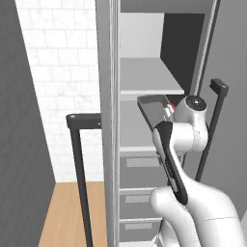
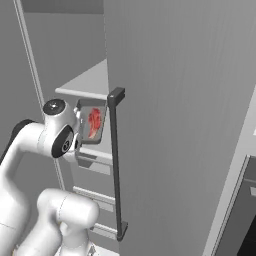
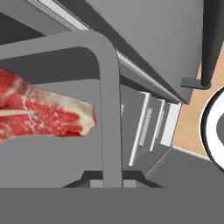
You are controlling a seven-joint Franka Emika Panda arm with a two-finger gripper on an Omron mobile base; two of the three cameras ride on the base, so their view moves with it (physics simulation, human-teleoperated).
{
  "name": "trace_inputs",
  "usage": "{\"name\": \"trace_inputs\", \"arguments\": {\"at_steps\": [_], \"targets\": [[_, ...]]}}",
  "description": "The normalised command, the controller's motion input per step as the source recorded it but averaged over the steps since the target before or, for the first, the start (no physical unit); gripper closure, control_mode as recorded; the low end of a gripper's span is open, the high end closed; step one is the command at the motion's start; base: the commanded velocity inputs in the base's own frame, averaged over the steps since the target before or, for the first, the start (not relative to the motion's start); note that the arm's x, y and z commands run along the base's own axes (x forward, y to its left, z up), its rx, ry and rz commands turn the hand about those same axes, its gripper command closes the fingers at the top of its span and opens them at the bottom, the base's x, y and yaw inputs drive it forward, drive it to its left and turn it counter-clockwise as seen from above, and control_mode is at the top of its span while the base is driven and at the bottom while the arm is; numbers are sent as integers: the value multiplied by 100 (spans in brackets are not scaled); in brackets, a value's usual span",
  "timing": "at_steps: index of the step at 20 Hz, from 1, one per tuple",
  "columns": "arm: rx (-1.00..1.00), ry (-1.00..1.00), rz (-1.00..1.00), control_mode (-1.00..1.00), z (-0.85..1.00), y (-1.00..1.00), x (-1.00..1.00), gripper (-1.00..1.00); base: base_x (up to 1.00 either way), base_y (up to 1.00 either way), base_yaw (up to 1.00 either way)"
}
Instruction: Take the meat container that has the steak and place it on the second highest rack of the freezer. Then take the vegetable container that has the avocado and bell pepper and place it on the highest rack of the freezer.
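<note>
From the left base view, the arm is nearest, and beyond its wrist the tray [image 1: 153, 109] sits tilted at the freezer [image 1: 144, 72] opening, between two shelves.

In the right base view, the tray stands steeply tilted beside the wrist, steak [image 2: 94, 121] inside, the shelf just behind it.

In the hand view, the jaws are clamped on the tray rim; the steak lies to the left.

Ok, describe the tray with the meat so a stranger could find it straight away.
Find the tall grey freezer, its door open. In front of its shelves the gripper holds a shallow dark grey tray, tilted. A red steak lies in it.
</note>
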Motion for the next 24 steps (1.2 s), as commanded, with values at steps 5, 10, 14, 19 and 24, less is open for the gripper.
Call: {"name": "trace_inputs", "arguments": {"at_steps": [5, 10, 14, 19, 24], "targets": [[0, 0, 2, -100, -38, -15, 46, 100, 0, 0, 0], [0, 0, 2, -100, -56, -17, 22, 100, 0, 0, 0], [0, 0, 0, -100, -33, 0, 54, 100, 0, 0, 0], [0, 0, 0, -100, -25, 0, 59, 100, 0, 0, 0], [0, 0, 0, -100, -17, 0, 61, 100, 0, 0, 0]]}}
